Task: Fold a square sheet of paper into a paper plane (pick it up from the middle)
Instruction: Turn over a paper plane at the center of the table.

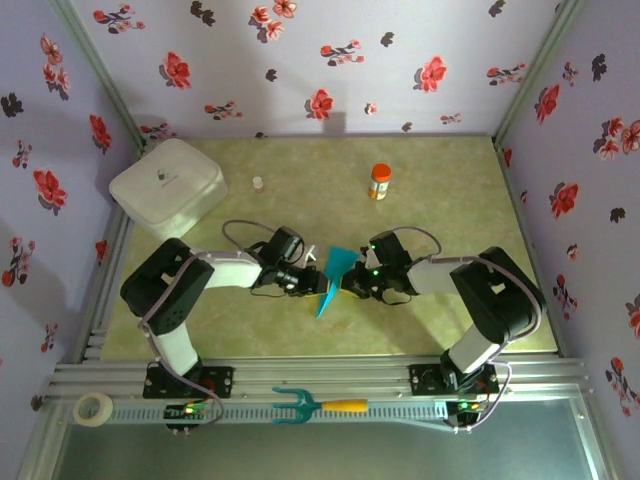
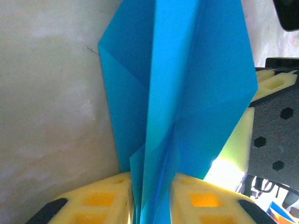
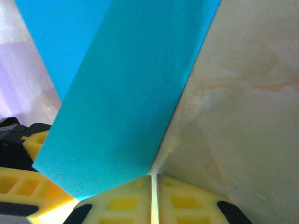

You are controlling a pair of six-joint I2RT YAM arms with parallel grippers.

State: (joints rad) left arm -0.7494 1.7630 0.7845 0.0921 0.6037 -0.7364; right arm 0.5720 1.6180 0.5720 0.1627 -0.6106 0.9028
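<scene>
Between the two sets of jaws, over mid-surface (image 1: 300, 180), the teal paper plane (image 1: 333, 272) is creased, with its point toward the arm bases; left jaws are closing on its folded layers between yellow pads (image 2: 100, 200), right jaws are closed together, the plane's edge at their tips, pinch uncertain.

Paper plane (image 1: 333, 275) at the table's (image 1: 300, 210) centre — box (image 1: 167, 186) at ten o'clock, jar (image 1: 380, 182) at one; fork (image 1: 318, 405) on the near rail (image 1: 400, 375) at six, tape roll (image 1: 94, 407) at eight.
</scene>
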